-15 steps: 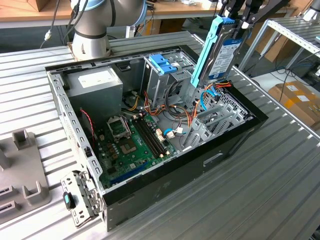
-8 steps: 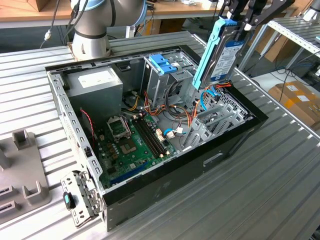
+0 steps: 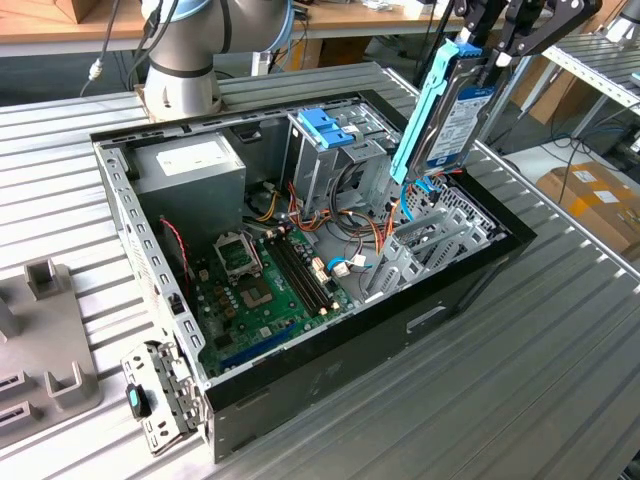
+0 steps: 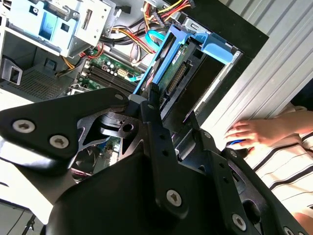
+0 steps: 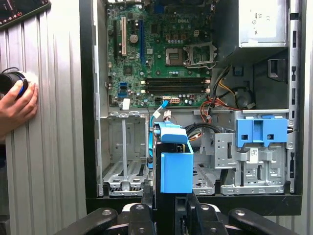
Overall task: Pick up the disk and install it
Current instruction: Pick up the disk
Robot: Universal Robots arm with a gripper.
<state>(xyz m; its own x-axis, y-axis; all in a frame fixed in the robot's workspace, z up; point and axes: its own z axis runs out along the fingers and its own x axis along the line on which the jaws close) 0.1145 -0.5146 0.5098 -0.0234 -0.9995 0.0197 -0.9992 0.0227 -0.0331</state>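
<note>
The disk (image 3: pixel 452 112) is grey metal with a smooth paper label (image 3: pixel 462 125), and its light blue rails (image 3: pixel 420 120) are smooth plastic. The gripper (image 3: pixel 484 55) is matt black, with shiny metal screws (image 4: pixel 174 197). The table (image 3: pixel 560 330) is dull grey metal with ridges. The case (image 3: pixel 330 372) is matt black outside and bare grey metal inside. The board (image 3: pixel 255 290) is green and a bit glossy. The bracket (image 3: pixel 325 125) is smooth blue plastic. The sleeve (image 4: pixel 288 164) is striped cloth.

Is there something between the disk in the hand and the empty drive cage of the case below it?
No solid part visibly blocks it. The hand holds the disk upright, its lower end just above the metal drive cage. A light blue cable loops close beside the disk there and might catch on it.
</note>
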